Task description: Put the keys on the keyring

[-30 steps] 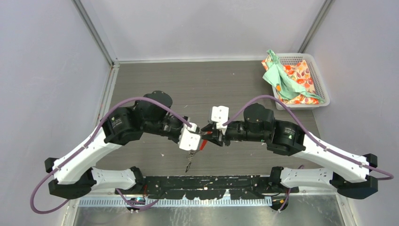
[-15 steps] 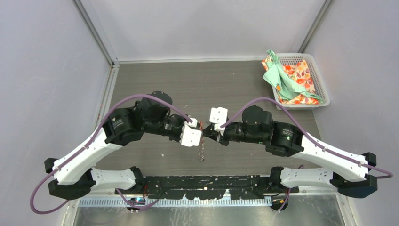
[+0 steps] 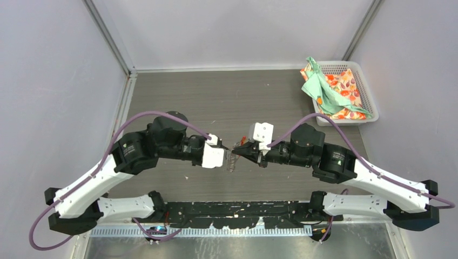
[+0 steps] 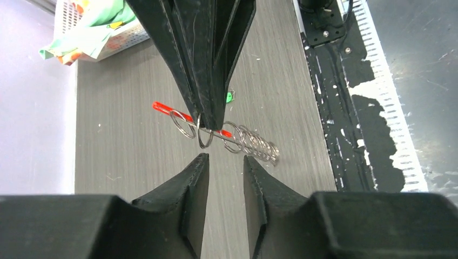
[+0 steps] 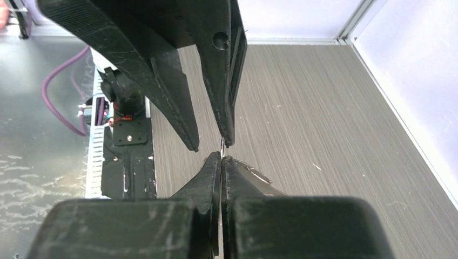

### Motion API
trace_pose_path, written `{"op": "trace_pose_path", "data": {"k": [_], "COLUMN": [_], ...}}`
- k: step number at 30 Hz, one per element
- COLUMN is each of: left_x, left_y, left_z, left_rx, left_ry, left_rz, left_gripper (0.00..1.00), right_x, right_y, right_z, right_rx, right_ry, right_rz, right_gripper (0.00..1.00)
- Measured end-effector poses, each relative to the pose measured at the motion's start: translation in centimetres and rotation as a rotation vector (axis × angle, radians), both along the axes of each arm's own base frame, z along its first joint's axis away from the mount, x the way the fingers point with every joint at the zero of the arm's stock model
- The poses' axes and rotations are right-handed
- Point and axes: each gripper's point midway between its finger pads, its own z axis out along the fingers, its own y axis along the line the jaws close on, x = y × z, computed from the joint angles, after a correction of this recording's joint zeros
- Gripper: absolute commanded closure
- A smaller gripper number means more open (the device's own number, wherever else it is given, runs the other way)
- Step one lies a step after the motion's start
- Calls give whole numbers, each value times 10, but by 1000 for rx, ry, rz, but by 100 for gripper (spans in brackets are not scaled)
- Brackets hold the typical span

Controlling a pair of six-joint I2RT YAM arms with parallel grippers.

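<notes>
Keyring (image 4: pixel 254 144) held over the counter (image 4: pixel 119 162), one loop pinched in the closed right pincer (image 4: pixel 208 125). The left pincer (image 4: pixel 224 162) gapes just beside it, empty. Only the left wrist view shows its long axis: red tab (image 4: pixel 162 108) pointing left, coils trailing right. From above it is a blur.

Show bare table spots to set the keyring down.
Free: far half of the table, bordered by the back wall, left wall and basket. Crowded: centre, where left gripper and right gripper meet at the keyring.
</notes>
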Motion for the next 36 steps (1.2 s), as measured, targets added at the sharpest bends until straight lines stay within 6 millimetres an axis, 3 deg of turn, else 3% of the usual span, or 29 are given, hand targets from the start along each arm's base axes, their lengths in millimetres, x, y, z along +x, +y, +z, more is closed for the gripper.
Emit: {"op": "trace_pose_path", "data": {"k": [13,22,26,32,36], "left_x": [-8,-20,-18,-11,-4], "left_y": [0,1,3,5,7], "left_z": [21,22,20,16,10], "left_rx": [-107,-122,-127,-140,-118], "left_ry": [45,95,107,102,95], "left_rz": [-16,-63,-43,2,40], "left_gripper": [79,99,100,100,100], "right_x": [-16,-20,-21,-19,-20], "right_y": [5,11,13,14,7], "right_z": [13,15,14,11,7], "right_rx": [61,85,88,92,58], "right_ry": [33,50,50,66,79], "right_rz": [79,107,113,100,89], "right_gripper": [99,99,99,68,63]}}
